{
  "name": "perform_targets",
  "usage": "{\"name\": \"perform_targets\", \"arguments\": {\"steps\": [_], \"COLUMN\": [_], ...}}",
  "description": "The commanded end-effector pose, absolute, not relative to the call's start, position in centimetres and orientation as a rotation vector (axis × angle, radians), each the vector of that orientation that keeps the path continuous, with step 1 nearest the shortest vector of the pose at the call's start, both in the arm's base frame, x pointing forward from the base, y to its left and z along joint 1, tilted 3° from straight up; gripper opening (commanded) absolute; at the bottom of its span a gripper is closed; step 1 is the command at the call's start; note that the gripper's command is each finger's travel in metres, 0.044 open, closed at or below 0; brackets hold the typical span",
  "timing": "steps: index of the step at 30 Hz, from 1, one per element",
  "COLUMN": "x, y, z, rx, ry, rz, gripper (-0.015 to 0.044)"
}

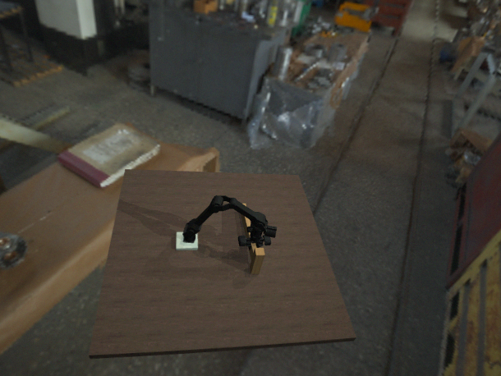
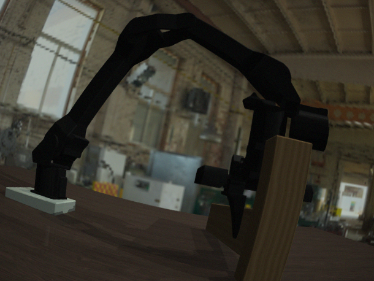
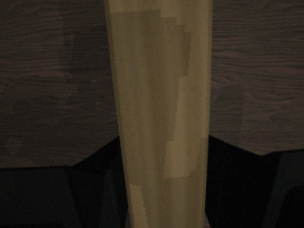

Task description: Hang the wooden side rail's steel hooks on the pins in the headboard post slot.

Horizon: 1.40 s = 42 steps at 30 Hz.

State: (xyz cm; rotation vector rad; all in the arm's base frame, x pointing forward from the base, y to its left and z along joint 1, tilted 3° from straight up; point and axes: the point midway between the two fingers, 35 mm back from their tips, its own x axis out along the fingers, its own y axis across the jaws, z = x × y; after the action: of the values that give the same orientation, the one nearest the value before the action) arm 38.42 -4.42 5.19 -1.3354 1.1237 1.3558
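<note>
The wooden rail (image 1: 247, 219) (image 2: 222, 216) (image 3: 155, 90) runs away from the upright headboard post (image 1: 256, 264) (image 2: 282, 199). Its far end is low at the table; whether it touches is unclear. Its near end is at the back side of the post, partly hidden by the post and the gripper. My gripper (image 1: 255, 245) (image 2: 238, 228) (image 3: 158, 134) is shut on the rail close behind the post, pointing down, with one finger on each side. The hooks, the slot and the pins are hidden in all views, so I cannot tell whether the hooks sit on the pins.
The dark wooden table (image 1: 197, 304) (image 2: 122, 245) carries everything. The arm's pale base plate (image 1: 186, 247) (image 2: 46, 204) is left of the post and rail. The arm arches over from it, and its wrist is right beside the post's top.
</note>
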Motion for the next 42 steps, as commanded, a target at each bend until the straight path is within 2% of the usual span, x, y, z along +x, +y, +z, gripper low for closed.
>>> {"name": "perform_targets", "arguments": {"steps": [1, 42], "x": [38.74, 38.59], "y": [-4.54, -5.01], "z": [5.55, 5.43], "rx": [-1.345, -1.345], "ry": [1.118, 1.119], "rz": [1.347, 1.347], "gripper": [0.0000, 0.0000]}}
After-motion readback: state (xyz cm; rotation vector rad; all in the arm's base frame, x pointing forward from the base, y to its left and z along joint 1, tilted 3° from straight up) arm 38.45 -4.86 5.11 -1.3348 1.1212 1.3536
